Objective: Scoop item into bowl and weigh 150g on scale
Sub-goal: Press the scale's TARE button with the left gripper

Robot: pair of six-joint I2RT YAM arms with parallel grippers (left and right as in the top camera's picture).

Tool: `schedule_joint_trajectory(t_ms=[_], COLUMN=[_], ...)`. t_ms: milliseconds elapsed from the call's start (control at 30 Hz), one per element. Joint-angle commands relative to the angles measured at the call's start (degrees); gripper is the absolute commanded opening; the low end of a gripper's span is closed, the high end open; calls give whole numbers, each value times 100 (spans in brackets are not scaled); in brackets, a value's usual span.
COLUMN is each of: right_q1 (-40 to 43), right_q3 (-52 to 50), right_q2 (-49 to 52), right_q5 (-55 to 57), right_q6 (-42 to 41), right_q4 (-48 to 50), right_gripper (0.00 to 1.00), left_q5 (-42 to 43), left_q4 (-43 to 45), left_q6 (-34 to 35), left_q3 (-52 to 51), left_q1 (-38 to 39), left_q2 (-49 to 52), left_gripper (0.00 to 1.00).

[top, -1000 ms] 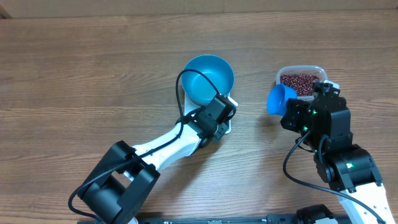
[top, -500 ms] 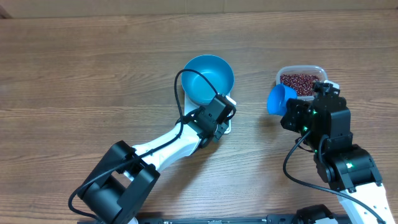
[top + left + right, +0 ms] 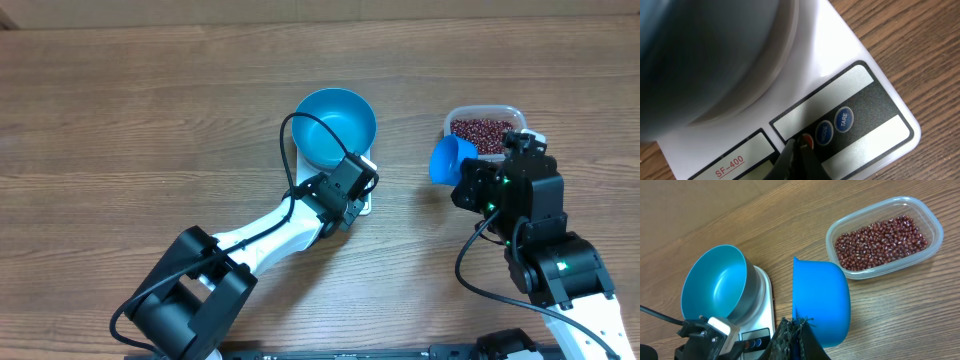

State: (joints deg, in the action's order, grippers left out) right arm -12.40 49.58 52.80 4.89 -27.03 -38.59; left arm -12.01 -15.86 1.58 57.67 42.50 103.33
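Note:
The bright blue bowl (image 3: 335,125) stands empty on the white scale (image 3: 364,206); both also show in the right wrist view, the bowl (image 3: 715,285) and the scale (image 3: 767,310). My left gripper (image 3: 799,142) is shut, its tip resting on the red button of the scale (image 3: 850,60), just in front of the bowl (image 3: 705,55). The right gripper (image 3: 798,323) is shut on the handle of a small blue scoop (image 3: 822,300), which hangs above the table between the scale and the tub. The red-brown beans (image 3: 882,240) lie in the clear tub (image 3: 935,230).
In the overhead view the tub (image 3: 483,112) sits at the right, just behind the scoop (image 3: 448,158). The left arm (image 3: 270,235) stretches diagonally from the table's front edge to the scale. Bare wooden table surrounds everything.

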Motion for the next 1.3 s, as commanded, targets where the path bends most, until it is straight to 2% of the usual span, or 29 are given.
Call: schedule_joint_trajectory(t_ms=[0, 333, 1267], right_q1=[22, 22, 22], right_q3=[192, 192, 192], right_q2=[-22, -22, -22], right_q5=[17, 17, -2], right_q6=[-39, -39, -39], right_q4=[57, 57, 57], right_gripper=[4, 4, 4], left_q5=[79, 179, 201], left_q4=[0, 127, 267], left_q6=[111, -160, -153], left_q3=[-31, -31, -170], left_q1=[-11, -11, -11], left_q2=[44, 44, 48], left_gripper=[4, 4, 4])
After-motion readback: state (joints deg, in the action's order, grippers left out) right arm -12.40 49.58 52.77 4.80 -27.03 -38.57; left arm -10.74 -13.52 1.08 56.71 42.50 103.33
